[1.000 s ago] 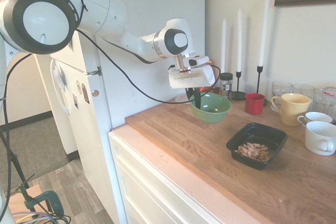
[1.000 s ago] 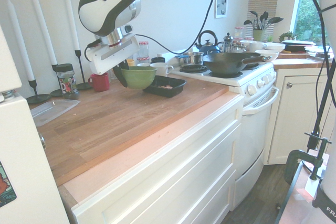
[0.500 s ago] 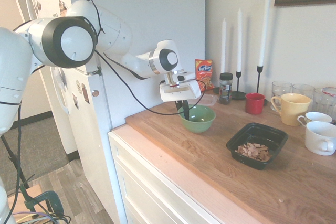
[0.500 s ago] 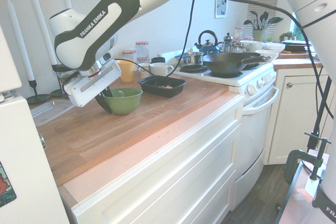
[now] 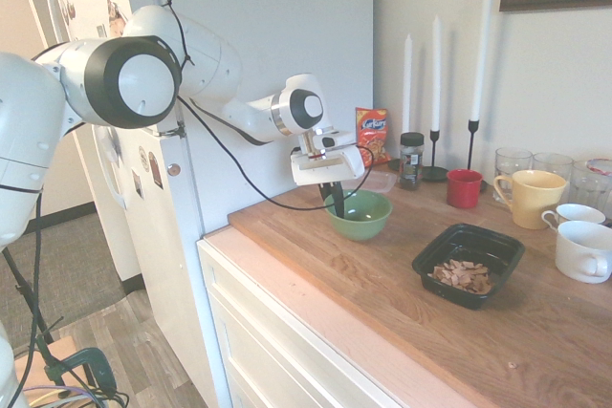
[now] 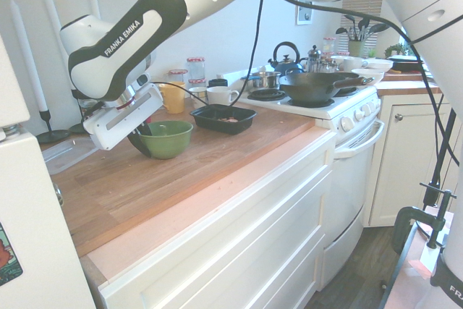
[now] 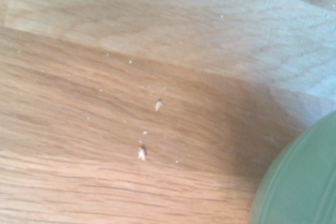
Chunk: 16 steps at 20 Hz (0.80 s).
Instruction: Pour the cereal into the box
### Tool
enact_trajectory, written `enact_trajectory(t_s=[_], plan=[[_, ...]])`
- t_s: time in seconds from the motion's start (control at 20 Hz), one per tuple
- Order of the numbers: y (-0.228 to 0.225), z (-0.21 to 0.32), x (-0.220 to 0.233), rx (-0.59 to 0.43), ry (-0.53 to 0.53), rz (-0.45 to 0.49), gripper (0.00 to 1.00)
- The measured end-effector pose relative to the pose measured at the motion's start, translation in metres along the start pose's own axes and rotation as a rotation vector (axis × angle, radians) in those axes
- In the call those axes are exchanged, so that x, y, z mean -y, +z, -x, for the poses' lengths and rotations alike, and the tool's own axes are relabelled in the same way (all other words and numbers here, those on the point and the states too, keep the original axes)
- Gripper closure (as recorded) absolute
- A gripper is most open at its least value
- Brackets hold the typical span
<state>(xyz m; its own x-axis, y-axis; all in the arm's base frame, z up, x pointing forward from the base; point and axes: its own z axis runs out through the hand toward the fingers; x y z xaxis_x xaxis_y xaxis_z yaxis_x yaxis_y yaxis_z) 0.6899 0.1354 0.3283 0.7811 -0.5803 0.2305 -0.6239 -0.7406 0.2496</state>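
The worktop (image 5: 316, 260) is smooth wood with long, streaky grain and, close up, pale crumbs. Taking the box as landmark, the bowl stands on the fridge side of it, well apart. The box (image 5: 424, 264) is black plastic, shallow, rectangular, round-cornered and wide-rimmed. The bowl (image 5: 360, 226) is green, round and deep, its wall faintly ribbed. The fingers (image 5: 333, 200) are closed on the bowl's wall at the side away from the box. The cereal (image 5: 463, 276) lies inside the box, in small, flat, tan pieces with squarish edges, heaped at one end. The pouring looks done; what seems left is letting go. Best to see the bowl's base flat, part the fingers gently, then lift straight up, since a sideways pull could drag or tip it.
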Motion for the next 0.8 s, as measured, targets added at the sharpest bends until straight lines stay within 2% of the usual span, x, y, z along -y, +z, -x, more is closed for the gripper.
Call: enact_trajectory(t_s=[0.35,0.5,0.7,0.8], plan=[[-0.006,0.003,-0.001,0.079,0.049,-0.039,0.0],[-0.025,0.001,-0.009,0.109,0.077,-0.057,0.0],[-0.052,0.0,-0.025,0.213,0.112,-0.102,0.0],[-0.063,-0.003,-0.033,0.232,0.123,-0.119,0.0]])
